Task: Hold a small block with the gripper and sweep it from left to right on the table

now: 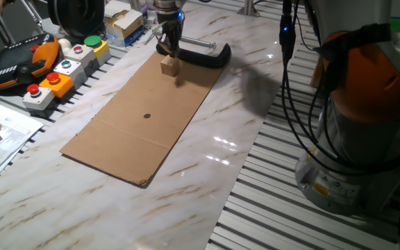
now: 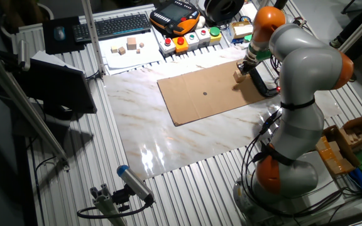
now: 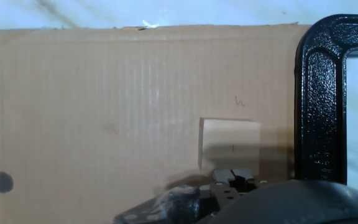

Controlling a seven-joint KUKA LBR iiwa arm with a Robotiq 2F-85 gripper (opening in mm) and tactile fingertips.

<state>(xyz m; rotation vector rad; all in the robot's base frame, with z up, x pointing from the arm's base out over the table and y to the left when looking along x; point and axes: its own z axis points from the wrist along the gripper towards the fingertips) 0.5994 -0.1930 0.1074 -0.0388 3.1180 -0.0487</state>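
Observation:
The small block (image 1: pixel 170 67) is a light-tan wooden cube resting on the far end of a brown cardboard sheet (image 1: pixel 137 118) on the marble table (image 1: pixel 207 160). It also shows in the other fixed view (image 2: pixel 238 76) and in the hand view (image 3: pixel 229 143). My gripper (image 1: pixel 171 50) points down right above it. In the hand view the gripper (image 3: pixel 232 177) has its fingertips close together at the block's near edge. The block's top face shows whole, not between the jaws. In the other fixed view the gripper (image 2: pixel 247 63) hangs over the block.
A black C-clamp (image 1: pixel 203 57) lies just right of the block, close to the fingers, and fills the right of the hand view (image 3: pixel 319 106). Button boxes (image 1: pixel 68 73) and a pendant (image 1: pixel 19 62) line the left edge. My arm's base (image 1: pixel 353 139) stands on the right.

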